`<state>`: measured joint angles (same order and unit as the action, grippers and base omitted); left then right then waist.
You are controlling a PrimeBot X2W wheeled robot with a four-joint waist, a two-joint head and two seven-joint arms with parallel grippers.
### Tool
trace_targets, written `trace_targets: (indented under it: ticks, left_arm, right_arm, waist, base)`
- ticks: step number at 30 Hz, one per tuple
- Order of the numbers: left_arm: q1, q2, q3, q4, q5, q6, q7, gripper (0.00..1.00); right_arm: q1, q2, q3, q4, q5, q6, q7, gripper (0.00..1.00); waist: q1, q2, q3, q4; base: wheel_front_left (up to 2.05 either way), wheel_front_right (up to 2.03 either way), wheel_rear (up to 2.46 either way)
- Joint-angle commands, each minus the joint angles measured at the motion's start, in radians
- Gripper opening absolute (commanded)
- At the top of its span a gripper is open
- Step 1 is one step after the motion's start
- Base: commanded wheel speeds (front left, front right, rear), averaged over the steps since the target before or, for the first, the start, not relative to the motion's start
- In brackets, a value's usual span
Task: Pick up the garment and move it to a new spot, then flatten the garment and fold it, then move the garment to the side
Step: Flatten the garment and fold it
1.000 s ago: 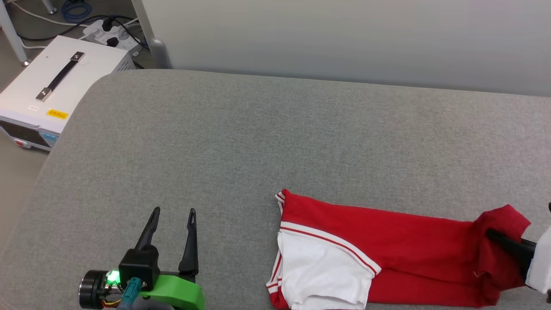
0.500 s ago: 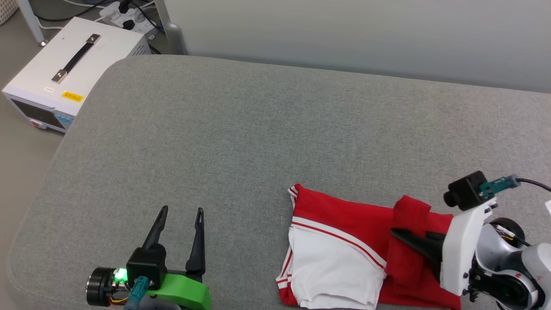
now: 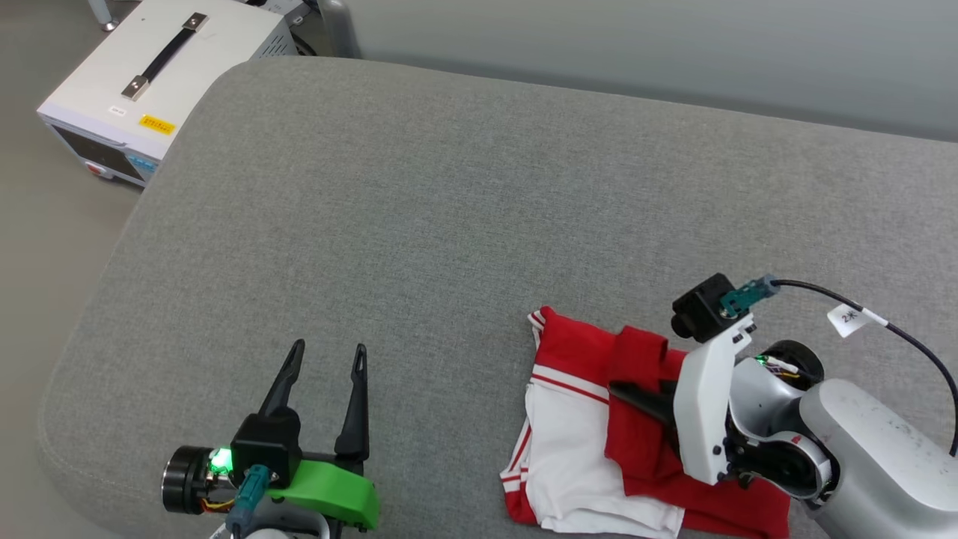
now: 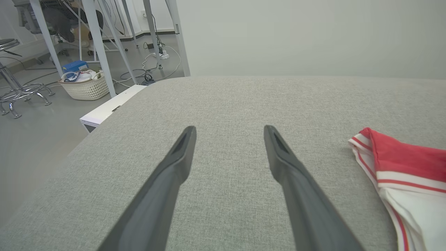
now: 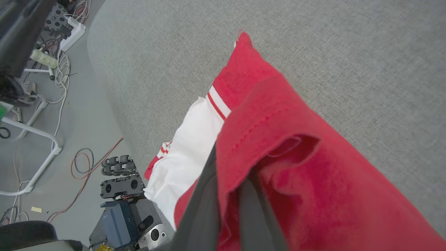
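Note:
The garment [image 3: 569, 442], red with a white sleeve and striped trim, lies at the near right of the grey cushioned surface [image 3: 449, 209]. My right gripper [image 3: 625, 393] is shut on its red hem, holding that end doubled over leftward across the body. In the right wrist view the red cloth [image 5: 296, 139] drapes over the gripper [image 5: 231, 190] and hides its tips. My left gripper [image 3: 329, 348] rests open near the front left, empty, well apart from the cloth. The left wrist view shows its fingers [image 4: 174, 167] spread over bare fabric, with the garment's trimmed corner [image 4: 400, 164] to the right.
A white box with a black handle [image 3: 150, 67] stands on the floor beyond the surface's left corner. A pale wall [image 3: 673, 45] runs behind. Table legs, a basket [image 4: 85, 85] and cables sit on the floor to the left. The robot's base [image 5: 122, 205] is below the near edge.
My right gripper has travelled left with the red hem, folding the garment's right end over its middle. The head camera has shifted. The left gripper has stayed open in place.

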<state>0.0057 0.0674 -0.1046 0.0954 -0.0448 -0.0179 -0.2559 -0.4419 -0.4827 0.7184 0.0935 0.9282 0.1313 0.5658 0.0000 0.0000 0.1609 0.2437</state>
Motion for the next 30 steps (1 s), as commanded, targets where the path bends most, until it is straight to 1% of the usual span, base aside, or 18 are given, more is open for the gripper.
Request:
trace_targets:
  ticks: [1,4,5,6,7,12,16,17,21,26,30]
  left_arm:
    - [-0.023,-0.007,-0.003,0.004,0.003,-0.002,-0.006,1.00]
    - [-0.027,-0.008,-0.006,0.006,0.002,-0.001,-0.006,1.00]
    - [-0.027,-0.009,-0.006,0.006,0.002,-0.001,-0.006,1.00]
    - [-0.027,-0.009,-0.006,0.006,0.002,0.000,-0.006,1.00]
    - [-0.025,-0.010,-0.005,0.007,0.003,0.001,-0.006,1.00]
    - [-0.013,-0.010,0.005,0.013,0.008,0.005,-0.006,1.00]
    - [-0.003,-0.009,0.012,0.011,0.011,0.004,-0.006,1.00]
    - [0.002,-0.009,0.013,0.010,0.014,0.003,-0.006,1.00]
    - [0.013,-0.006,0.019,0.008,0.017,0.003,-0.006,1.00]
    - [0.022,-0.001,0.022,0.006,0.021,0.001,-0.006,1.00]
    - [0.027,0.004,0.026,0.005,0.023,0.002,-0.006,1.00]
  right_arm:
    - [-0.024,0.011,0.019,0.026,-0.012,-0.001,-0.011,0.00]
    - [-0.044,0.016,0.059,0.078,-0.029,-0.001,-0.028,0.00]
    - [-0.048,0.018,0.071,0.089,-0.030,-0.001,-0.038,0.30]
    - [-0.050,0.020,0.081,0.091,-0.026,-0.001,-0.050,0.69]
    - [-0.052,0.021,0.086,0.091,-0.022,-0.001,-0.072,1.00]
    - [-0.050,-0.011,0.095,0.068,-0.044,-0.001,-0.182,1.00]
    - [-0.025,-0.038,0.052,0.016,-0.034,-0.001,-0.264,1.00]
    - [-0.010,-0.051,0.013,-0.008,-0.046,-0.001,-0.310,1.00]
    - [0.030,-0.051,-0.104,-0.029,-0.108,-0.001,-0.425,1.00]
    - [0.095,-0.009,-0.269,0.009,-0.238,-0.001,-0.564,1.00]
    - [0.152,0.047,-0.396,0.037,-0.366,-0.001,-0.673,1.00]
  waist:
    - [0.0000,0.0000,0.010,0.010]
    - [0.0000,0.0000,0.014,0.015]
    - [0.0000,0.0000,0.014,0.016]
    - [0.0000,0.0000,0.013,0.015]
    - [0.0000,0.0000,0.011,0.014]
    - [0.0000,0.0000,-0.013,-0.005]
    - [0.0000,0.0000,-0.037,-0.032]
    - [0.0000,0.0000,-0.047,-0.048]
    - [0.0000,0.0000,-0.064,-0.085]
    - [0.0000,0.0000,-0.081,-0.124]
    - [0.0000,0.0000,-0.094,-0.148]
  base:
    - [0.00,0.00,0.00]
    - [0.00,0.00,0.00]
    - [0.00,0.00,0.00]
    - [0.00,0.00,0.00]
    - [0.00,0.00,0.00]
    - [0.00,0.00,0.00]
    - [0.00,0.00,0.00]
    - [0.00,0.00,0.00]
    - [0.00,0.00,0.00]
    - [0.00,0.00,0.00]
    - [0.00,0.00,0.00]
